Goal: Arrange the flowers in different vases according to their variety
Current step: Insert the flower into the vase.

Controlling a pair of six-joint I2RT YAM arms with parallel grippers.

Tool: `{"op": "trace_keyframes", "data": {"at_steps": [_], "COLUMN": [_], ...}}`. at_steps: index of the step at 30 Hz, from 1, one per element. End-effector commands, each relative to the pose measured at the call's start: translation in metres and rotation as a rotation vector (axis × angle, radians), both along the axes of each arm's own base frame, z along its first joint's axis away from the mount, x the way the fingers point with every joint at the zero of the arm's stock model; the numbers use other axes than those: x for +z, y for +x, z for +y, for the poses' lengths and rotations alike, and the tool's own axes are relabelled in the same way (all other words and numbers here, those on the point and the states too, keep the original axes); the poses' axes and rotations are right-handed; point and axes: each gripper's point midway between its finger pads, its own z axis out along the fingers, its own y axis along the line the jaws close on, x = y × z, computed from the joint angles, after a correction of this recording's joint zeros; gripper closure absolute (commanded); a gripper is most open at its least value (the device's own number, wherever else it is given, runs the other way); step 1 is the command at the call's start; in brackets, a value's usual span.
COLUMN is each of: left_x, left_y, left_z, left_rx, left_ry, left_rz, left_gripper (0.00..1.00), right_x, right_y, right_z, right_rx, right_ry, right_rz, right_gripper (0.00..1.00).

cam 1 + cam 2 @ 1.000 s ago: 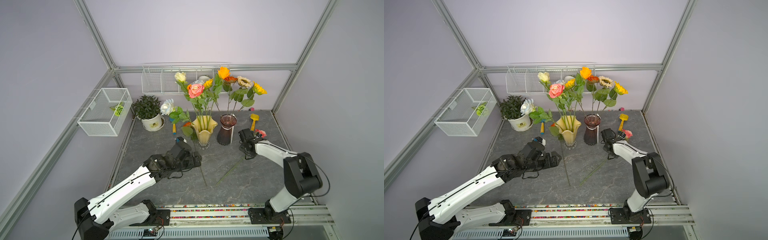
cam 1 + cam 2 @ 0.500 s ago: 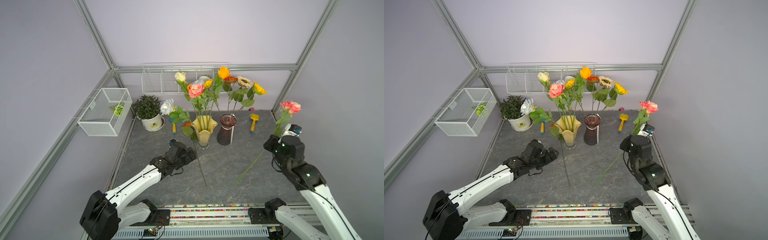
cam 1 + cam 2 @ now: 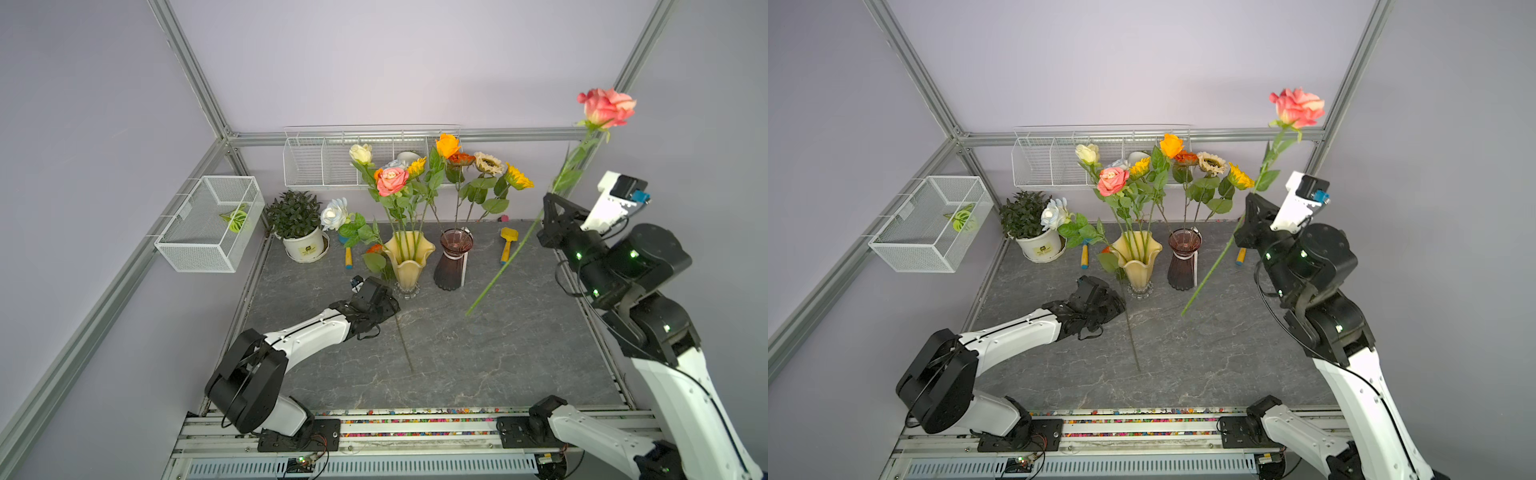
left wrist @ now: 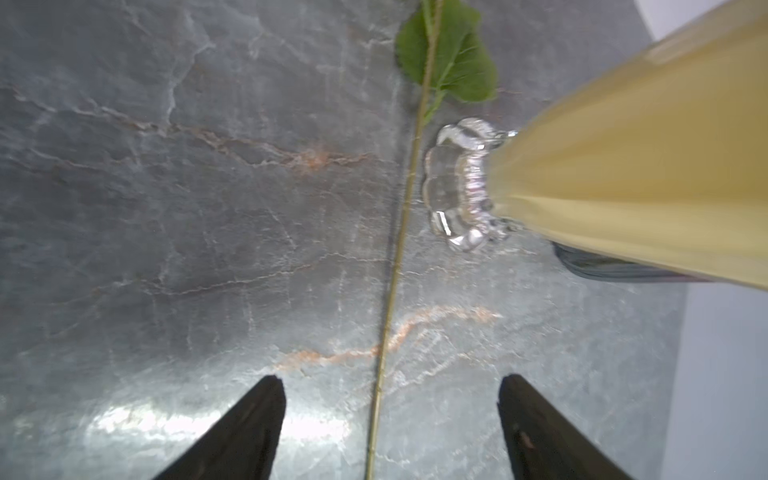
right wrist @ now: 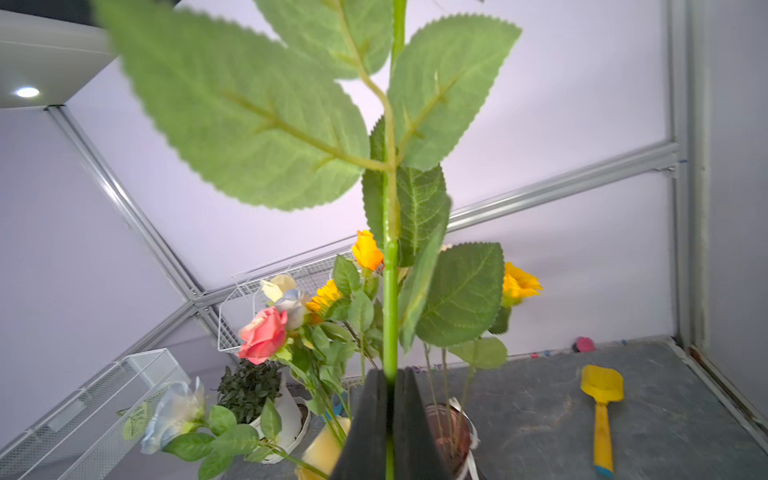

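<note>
The right gripper (image 5: 390, 376) is clamped tight on the green stem of a pink rose (image 3: 606, 107), with the jaws pressed together around it. A second ago this gripper was low on the desk (image 3: 457, 353) near the purple vase (image 3: 453, 262), with the rose lying flat. Now the arm has lifted high on the right side. The rose hangs tilted in the air, its bloom above the back rail (image 3: 519, 134). Its cut end points down toward the desk in front of the purple vase, clear of both vases.

The left gripper (image 4: 390, 380) has come down low by the clear foot of the yellow vase (image 3: 408, 259), and its arm has swung round at the base. Its jaws stand wide apart astride a thin stem (image 4: 399, 249) that lies on the desk and touches neither finger. Beyond the gripper this stem runs just beside the vase foot, with one leaf (image 4: 449, 58) further along. Both vases already hold several flowers
</note>
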Motion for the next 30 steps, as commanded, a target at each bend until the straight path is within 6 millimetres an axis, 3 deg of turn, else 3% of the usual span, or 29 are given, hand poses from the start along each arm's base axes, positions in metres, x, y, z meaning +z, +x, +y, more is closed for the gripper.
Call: {"op": "trace_keyframes", "data": {"at_steps": [1, 7, 16, 20, 23, 30], "left_x": [0.005, -0.009, -0.032, -0.045, -0.053, -0.06], "left_y": [0.016, 0.027, 0.029, 0.028, 0.026, 0.025], "left_z": [-0.006, -0.014, -0.016, -0.015, -0.016, -0.013], "left_rx": [0.031, 0.037, 0.04, 0.044, 0.04, 0.05], "left_ry": [0.001, 0.014, 0.065, 0.084, 0.09, 0.096], "left_rz": [-0.017, 0.003, 0.073, 0.11, 0.133, 0.157], "left_gripper": [0.17, 0.22, 0.3, 0.38, 0.44, 0.77], "right_x": [0.035, 0.055, 0.045, 0.019, -0.012, -0.093], "right_y": [0.015, 0.062, 0.135, 0.16, 0.177, 0.192], "right_z": [0.036, 0.099, 0.148, 0.163, 0.171, 0.18], "right_rx": [0.048, 0.067, 0.019, 0.007, -0.007, -0.005], "right_ry": [-0.045, -0.13, -0.228, -0.263, -0.288, -0.325], "right_rz": [-0.123, -0.212, -0.218, -0.185, -0.143, -0.062], "right_gripper": [1.0, 1.0, 1.0, 1.0, 1.0, 1.0]}}
